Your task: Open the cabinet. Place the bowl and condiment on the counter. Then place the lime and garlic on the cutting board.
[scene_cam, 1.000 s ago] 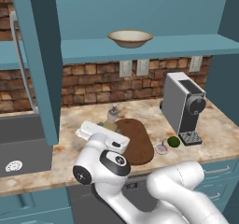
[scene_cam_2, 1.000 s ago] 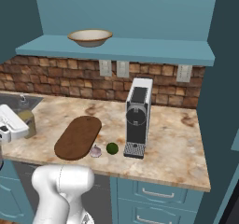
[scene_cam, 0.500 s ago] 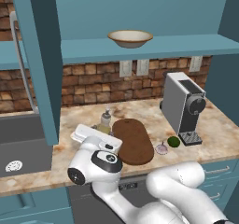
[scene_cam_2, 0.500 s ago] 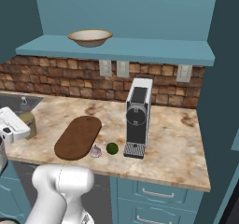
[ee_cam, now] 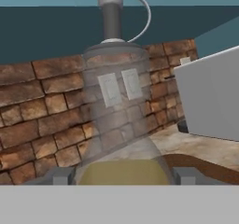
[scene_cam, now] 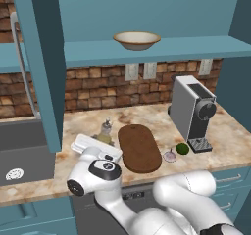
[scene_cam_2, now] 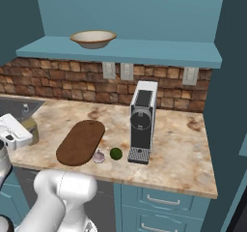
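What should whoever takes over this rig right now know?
Gripper: jaws wide, one either side of the condiment bottle held above the counter left of the cutting board, still being lowered.
Cabinet door: open.
Bowl: on the cabinet shelf.
Lime and garlic: on the counter between board and coffee machine.
Done: cabinet opened.
Left: bottle down, bowl to counter, lime and garlic onto board.
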You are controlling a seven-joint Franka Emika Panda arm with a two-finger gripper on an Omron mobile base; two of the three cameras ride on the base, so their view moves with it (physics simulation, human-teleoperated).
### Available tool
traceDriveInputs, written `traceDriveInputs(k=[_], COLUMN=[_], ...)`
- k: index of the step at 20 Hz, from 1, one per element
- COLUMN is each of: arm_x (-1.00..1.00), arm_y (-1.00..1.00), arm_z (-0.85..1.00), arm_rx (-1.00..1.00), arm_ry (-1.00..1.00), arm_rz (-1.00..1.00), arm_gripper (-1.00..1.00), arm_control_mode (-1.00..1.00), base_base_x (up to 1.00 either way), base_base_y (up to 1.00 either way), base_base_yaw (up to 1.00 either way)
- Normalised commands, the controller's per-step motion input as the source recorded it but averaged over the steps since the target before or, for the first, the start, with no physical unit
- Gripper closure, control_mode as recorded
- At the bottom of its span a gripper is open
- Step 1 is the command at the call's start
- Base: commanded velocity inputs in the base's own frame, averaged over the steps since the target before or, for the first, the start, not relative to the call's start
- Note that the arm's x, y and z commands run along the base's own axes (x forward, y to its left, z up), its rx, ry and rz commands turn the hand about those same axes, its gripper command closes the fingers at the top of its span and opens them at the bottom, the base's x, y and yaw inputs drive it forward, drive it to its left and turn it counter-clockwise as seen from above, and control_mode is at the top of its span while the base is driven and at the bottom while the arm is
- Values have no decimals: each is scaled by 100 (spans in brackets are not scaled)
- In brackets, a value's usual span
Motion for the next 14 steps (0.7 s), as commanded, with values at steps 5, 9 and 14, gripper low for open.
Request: traceDriveInputs(k=[5,9,14], arm_x=[23,22,19], arm_y=[11,13,19], arm_z=[-24,-23,-20], arm_rx=[0,0,0], arm_ry=[-4,-3,-1], arm_rz=[0,0,0], arm_gripper=[100,100,100], arm_control_mode=[-100,-100,-100], base_base_x=[0,0,0], base_base_y=[0,0,0], base_base_yaw=[0,0,0])
